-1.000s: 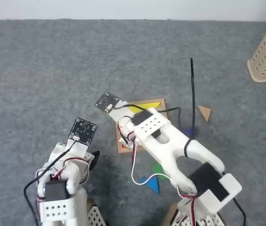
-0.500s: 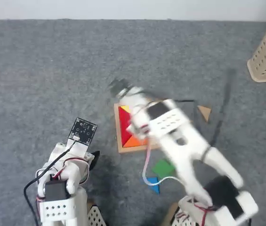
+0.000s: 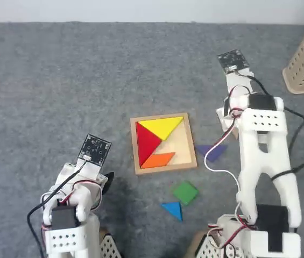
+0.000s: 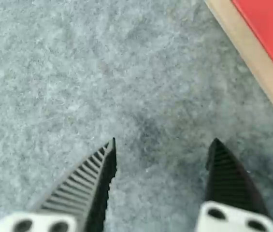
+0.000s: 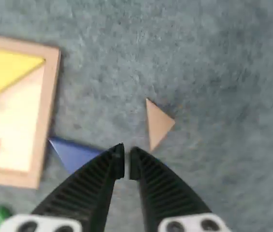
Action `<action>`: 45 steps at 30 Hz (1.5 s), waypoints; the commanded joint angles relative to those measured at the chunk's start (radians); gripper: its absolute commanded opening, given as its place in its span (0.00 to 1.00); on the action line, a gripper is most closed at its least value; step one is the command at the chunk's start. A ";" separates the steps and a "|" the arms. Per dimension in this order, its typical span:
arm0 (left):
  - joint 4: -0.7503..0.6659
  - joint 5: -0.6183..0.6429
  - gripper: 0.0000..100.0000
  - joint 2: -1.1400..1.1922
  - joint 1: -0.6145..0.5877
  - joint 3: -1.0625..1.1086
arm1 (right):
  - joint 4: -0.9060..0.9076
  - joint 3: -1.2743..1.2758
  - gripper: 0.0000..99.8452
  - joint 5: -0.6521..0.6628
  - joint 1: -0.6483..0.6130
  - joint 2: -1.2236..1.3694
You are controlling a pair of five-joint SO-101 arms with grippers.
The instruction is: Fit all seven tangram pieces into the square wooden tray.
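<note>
The right arm had swung off the tray (image 3: 134, 148) to the right side of the bench (image 3: 60, 80), so the yellow piece (image 3: 162, 127), red piece (image 3: 146, 142) and orange piece (image 3: 158, 159) inside now showed. The right end effector (image 5: 126, 154), nearly together and holding nothing, hung just beside the tan triangle (image 5: 158, 123). The left end effector (image 4: 163, 150) stayed wide apart near the tray.

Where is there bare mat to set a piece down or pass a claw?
Free: the grey mat beyond the tray and on its left side, up to the left claw. Crowded: the tray's right and near sides, where the purple piece, green square and blue triangle lie beside the right arm.
</note>
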 commanded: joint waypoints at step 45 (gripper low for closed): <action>0.005 -0.005 0.28 -0.015 0.003 -0.008 | -0.039 -0.330 0.11 0.362 0.087 0.595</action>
